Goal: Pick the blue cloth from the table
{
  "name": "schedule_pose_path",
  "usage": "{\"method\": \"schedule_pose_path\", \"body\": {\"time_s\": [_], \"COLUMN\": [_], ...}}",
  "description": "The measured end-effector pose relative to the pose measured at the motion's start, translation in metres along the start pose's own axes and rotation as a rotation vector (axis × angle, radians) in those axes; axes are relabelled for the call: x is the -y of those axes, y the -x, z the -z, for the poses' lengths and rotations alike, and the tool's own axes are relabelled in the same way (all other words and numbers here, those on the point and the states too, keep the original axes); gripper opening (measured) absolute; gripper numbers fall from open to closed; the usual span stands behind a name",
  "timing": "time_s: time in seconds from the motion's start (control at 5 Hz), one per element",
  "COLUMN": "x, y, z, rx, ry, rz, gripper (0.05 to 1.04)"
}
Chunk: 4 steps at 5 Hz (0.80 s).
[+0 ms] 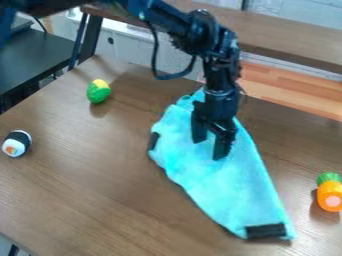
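A: Position of blue cloth (224, 190)?

B: Found spread on wooden table (100, 170), running from upper centre of the view down to lower right. Bears 2 black patches (265, 230): 1 at left edge, 1 at lower right end.

A: Condition of gripper (209, 149)?

B: Recorded as open, pointing down over upper part of cloth, with 2 fingers apart and blue fabric visible between. Fingertips in contact with fabric.

A: Other items on the tabletop?

B: Counted 3, all apart from cloth. Logged green-and-yellow toy (98, 91) at upper left, toy sushi roll (16, 143) near left edge of the view, and orange toy with green top (330, 194) at right edge.

A: Surroundings?

B: Noted dark side table (33, 57) at upper left, plus brown plank (294, 37) beyond far edge.
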<state>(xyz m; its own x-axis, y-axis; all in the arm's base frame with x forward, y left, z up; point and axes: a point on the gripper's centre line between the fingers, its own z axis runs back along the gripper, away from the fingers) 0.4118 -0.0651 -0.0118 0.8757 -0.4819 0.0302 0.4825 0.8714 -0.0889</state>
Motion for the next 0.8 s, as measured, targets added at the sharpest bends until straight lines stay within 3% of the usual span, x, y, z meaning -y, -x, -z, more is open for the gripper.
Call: {"method": "schedule_pose_path", "body": {"time_s": [0.4, 0.8], "x": [0.008, -0.009], "y": [-0.015, 0.028], "z": [0.001, 0.000], "rx": [0.000, -0.003], "ry": [0.003, -0.008], "rz": [-0.008, 0.015], "gripper": [1.000, 0.998]}}
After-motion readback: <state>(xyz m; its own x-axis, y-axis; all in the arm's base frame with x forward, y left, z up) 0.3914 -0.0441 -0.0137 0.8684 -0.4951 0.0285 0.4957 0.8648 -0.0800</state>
